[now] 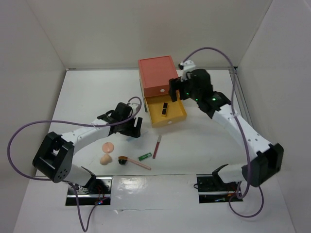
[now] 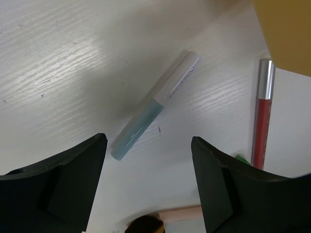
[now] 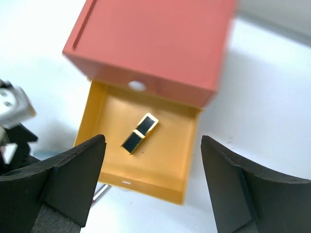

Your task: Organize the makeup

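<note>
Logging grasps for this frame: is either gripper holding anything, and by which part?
Nothing is held. The left gripper is open above the blue pencil; the right gripper is open over the yellow drawer.

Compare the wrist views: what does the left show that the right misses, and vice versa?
Left only: the pale blue tube and a brush head. Right only: the orange box and a black-and-gold item inside the yellow drawer. Both: that drawer, merely a corner on the left view, and the white table.
</note>
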You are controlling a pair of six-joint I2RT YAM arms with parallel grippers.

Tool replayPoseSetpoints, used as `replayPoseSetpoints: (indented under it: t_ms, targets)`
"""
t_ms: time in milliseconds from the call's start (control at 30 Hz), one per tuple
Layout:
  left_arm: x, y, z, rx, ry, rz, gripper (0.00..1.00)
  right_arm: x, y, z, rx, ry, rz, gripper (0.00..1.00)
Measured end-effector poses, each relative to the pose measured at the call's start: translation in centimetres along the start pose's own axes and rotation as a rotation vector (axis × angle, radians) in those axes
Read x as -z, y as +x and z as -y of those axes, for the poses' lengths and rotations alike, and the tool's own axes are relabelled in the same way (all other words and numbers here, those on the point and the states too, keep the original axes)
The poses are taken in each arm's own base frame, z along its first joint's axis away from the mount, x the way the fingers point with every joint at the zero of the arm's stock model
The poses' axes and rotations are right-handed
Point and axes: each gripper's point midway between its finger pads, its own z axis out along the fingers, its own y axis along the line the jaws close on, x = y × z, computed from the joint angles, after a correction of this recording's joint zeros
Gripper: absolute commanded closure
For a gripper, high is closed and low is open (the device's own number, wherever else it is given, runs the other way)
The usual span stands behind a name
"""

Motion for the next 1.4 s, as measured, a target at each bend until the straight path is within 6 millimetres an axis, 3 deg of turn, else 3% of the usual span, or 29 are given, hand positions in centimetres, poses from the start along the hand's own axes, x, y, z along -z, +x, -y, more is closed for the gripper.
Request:
replayPoseSetpoints:
  t_ms: [133, 267, 333, 500, 633, 667, 800, 1000, 1067, 1133, 1267, 1400]
  targets:
    - [-1.2, 0.4, -0.1, -0.014, -0.012, -0.016, 0.19, 4.6, -3.3, 2.9, -0.069, 0.022, 0.155, 0.12]
    - [-1.8, 0.5, 0.4, -0.052, -0.013, -0.013, 0.25, 6.5, -4.2, 3.5, -0.091, -0.007, 0.212, 0.12]
    - [-2.3, 0.8, 0.7, -0.063, -0.013, -0.021, 0.32, 6.5, -4.0, 3.7, -0.098, -0.011, 0.217, 0.11]
    - [-3.9, 2.5, 0.3, -0.067, -0.075, -0.079, 0.39, 6.4, -2.3, 4.2, -0.122, -0.004, 0.194, 0.11]
    - [-3.9, 2.7, 0.2, -0.059, -0.128, -0.071, 0.64, 6.5, -2.4, 4.5, -0.135, 0.002, 0.201, 0.11]
    - [-3.9, 2.8, 0.1, -0.052, -0.139, -0.072, 0.77, 6.5, -2.4, 4.5, -0.139, 0.0, 0.201, 0.11]
    - [-3.5, 3.1, -0.3, -0.029, -0.185, -0.071, 1.0, 6.4, -2.3, 4.3, -0.151, -0.015, 0.197, 0.11]
    - [-0.8, 3.9, -1.2, 0.0, -0.253, -0.084, 1.0, 6.4, -2.4, 4.4, -0.163, -0.014, 0.2, 0.11]
    - [0.9, 2.8, -1.2, 0.003, -0.271, -0.057, 1.0, 6.5, -2.4, 4.4, -0.167, -0.013, 0.204, 0.11]
    - [2.7, 0.4, -0.7, 0.0, -0.268, 0.006, 1.0, 6.6, -2.3, 4.7, -0.179, -0.004, 0.208, 0.08]
    - [7.2, -7.1, 2.1, -0.062, -0.182, 0.213, 1.0, 7.0, -1.5, 7.0, -0.23, 0.056, 0.208, 0.0]
    - [11.3, -13.1, 5.7, -0.169, -0.063, 0.379, 0.98, 7.7, -0.3, 9.8, -0.288, 0.135, 0.201, 0.0]
